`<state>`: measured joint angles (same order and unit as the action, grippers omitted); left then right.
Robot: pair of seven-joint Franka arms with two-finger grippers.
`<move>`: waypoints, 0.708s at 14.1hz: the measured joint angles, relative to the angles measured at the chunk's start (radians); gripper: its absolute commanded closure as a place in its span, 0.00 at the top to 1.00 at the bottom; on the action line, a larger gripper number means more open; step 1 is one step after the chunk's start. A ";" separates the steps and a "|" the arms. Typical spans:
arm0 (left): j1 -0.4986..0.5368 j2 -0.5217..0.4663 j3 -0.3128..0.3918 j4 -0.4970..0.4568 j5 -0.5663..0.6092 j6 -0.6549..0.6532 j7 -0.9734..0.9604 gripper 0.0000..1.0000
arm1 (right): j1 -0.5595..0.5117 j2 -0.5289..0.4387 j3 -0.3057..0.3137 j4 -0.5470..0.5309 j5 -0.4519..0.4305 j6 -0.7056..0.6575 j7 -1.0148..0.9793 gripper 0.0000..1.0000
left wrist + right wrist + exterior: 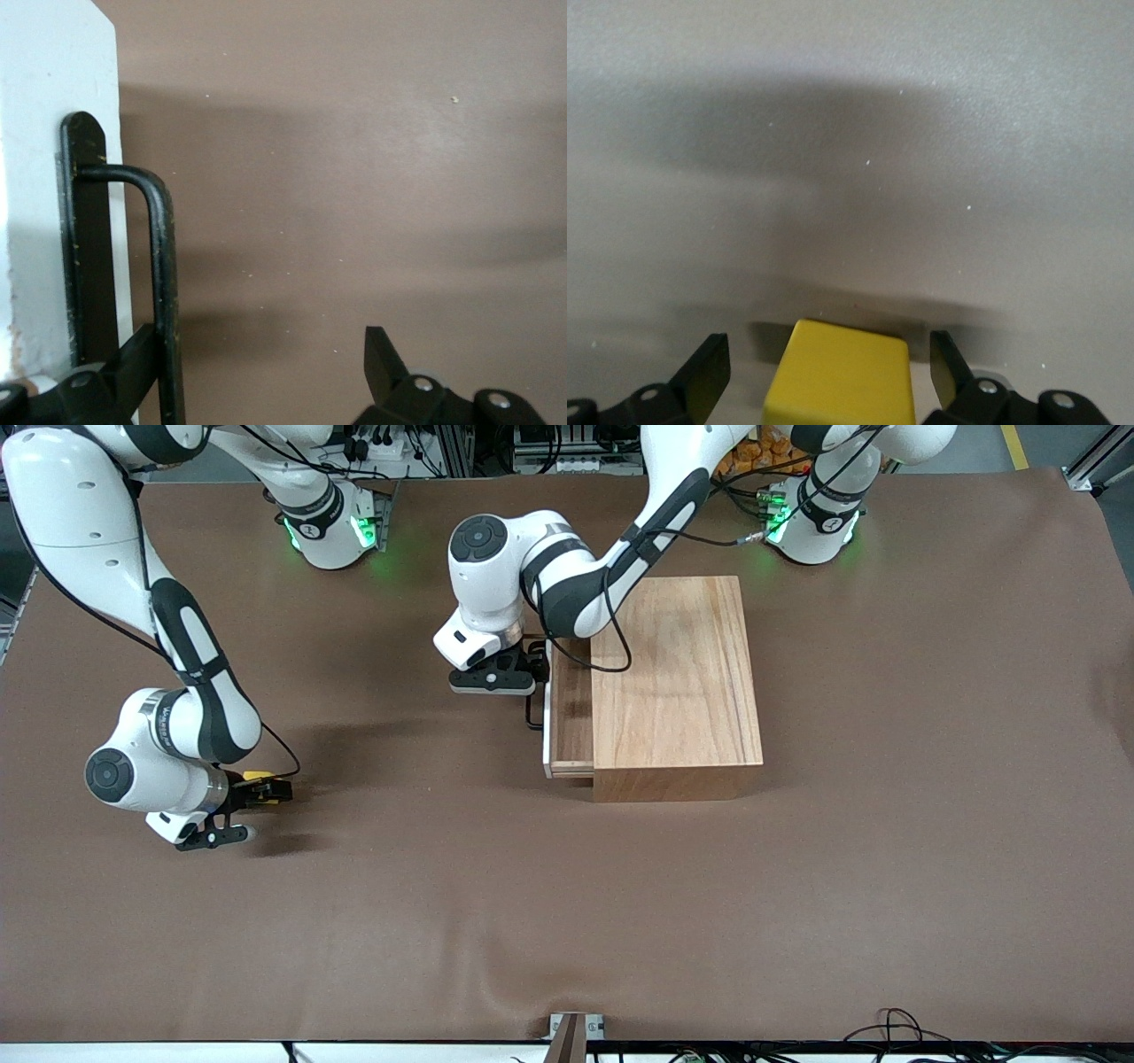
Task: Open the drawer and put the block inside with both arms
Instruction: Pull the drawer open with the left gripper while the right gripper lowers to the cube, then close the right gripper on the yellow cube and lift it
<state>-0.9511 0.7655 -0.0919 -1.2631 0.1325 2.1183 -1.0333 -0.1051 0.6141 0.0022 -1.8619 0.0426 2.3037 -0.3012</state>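
On the brown bench (567, 921), the large plain wooden box (678, 682) is showing its shallow white-fronted drawer (570, 717) slid partly out toward the right arm's end. The left pincer (496, 676) is standing spread at the drawer's thin black wire handle (162, 292), one finger hooked inside it. Well apart from the box, the right pincer (252, 795) is straddling the small yellow cube (840, 372), fingers wide, not yet gripping.

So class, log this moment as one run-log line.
drawer: slightly open | left hand: open, finger hooked on handle | right hand: open around block
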 measured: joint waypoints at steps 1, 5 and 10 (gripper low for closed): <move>-0.003 0.001 0.000 0.000 0.000 0.016 0.000 1.00 | 0.000 -0.006 0.000 0.000 0.000 -0.015 -0.002 1.00; -0.013 0.012 0.002 0.001 0.000 0.065 0.000 1.00 | -0.002 -0.014 -0.001 0.000 0.001 -0.039 -0.038 1.00; -0.019 0.031 0.005 0.001 0.000 0.090 0.000 1.00 | -0.027 -0.015 -0.006 -0.001 0.005 -0.045 -0.079 1.00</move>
<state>-0.9699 0.7960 -0.0867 -1.2626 0.1326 2.2087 -1.0333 -0.1322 0.5993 -0.0033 -1.8633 0.0472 2.2587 -0.3804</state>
